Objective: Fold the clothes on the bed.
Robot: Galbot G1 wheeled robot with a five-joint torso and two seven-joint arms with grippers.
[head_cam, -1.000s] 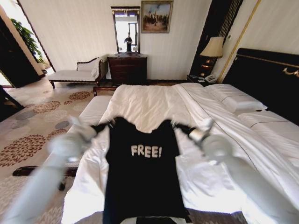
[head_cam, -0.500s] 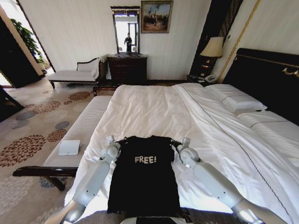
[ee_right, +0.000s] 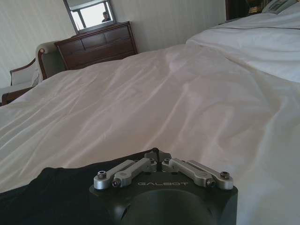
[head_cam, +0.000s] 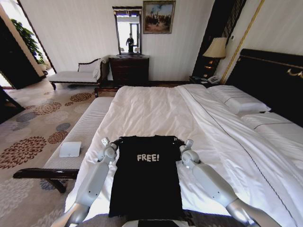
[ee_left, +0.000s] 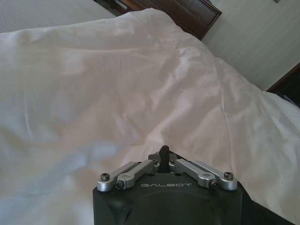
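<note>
Now, in the head view, I see the shirt [head_cam: 147, 175] lying flat on the bed [head_cam: 156, 111], in the lower middle of the frame, its pale "FREE!" lettering facing up and its hem running down to the bottom edge. My left gripper [head_cam: 113, 141] sits at the shirt's upper left corner, and my right gripper [head_cam: 181, 143] at the upper right corner; both rest low on the duvet, each touching a shoulder of the shirt. Both arms slant up from the bottom corners of the frame. A striped bench [head_cam: 83, 135] stands along the bed's left side with a small white pad [head_cam: 70, 149] on it. Pillows [head_cam: 239, 101] lie at the right, against the dark headboard [head_cam: 272, 80].

In the left wrist view, the gripper [ee_left: 164, 151] fills the lower middle of the frame, its metal linkage arms drawn in toward a dark tip at the centre; I read it as closed, though I can't tell whether any cloth is pinched there. White duvet spreads across the frame above it.

In the right wrist view, the gripper [ee_right: 156, 152] looks the same, linkages folded inward, closed. The shirt [ee_right: 51, 194] shows dark at the lower left, running up to the gripper's tip, so it looks pinched there. A dresser [ee_right: 96, 44] stands at the upper left.
</note>
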